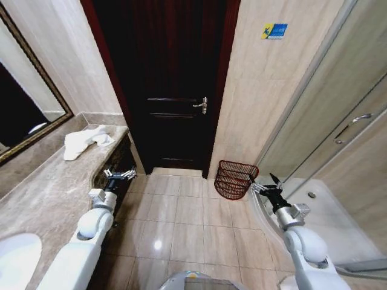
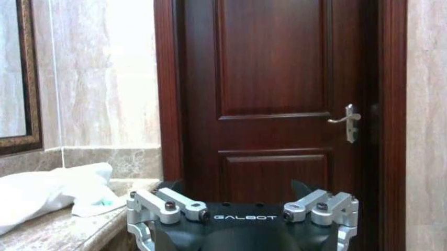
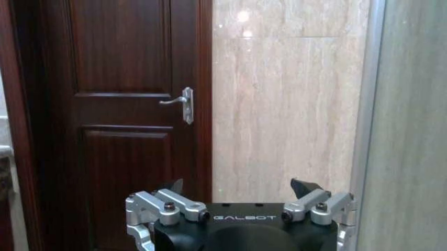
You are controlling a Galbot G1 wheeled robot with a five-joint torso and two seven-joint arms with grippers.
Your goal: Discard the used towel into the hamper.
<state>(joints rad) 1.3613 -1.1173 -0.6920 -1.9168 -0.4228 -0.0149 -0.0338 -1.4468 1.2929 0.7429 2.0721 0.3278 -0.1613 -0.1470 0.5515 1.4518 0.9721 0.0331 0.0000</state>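
A crumpled white towel lies on the marble counter at the left, near the wall; the left wrist view shows the towel on the counter's edge. The hamper, a dark red-brown wire basket, stands on the floor against the wall right of the door. My left gripper hangs open beside the counter front, short of the towel, fingers spread. My right gripper is open and holds nothing, just right of the hamper and above its rim.
A dark wooden door with a silver handle stands shut straight ahead. A framed mirror hangs over the counter, and a white basin sits at its near end. A glass shower enclosure bounds the right. Tiled floor lies between.
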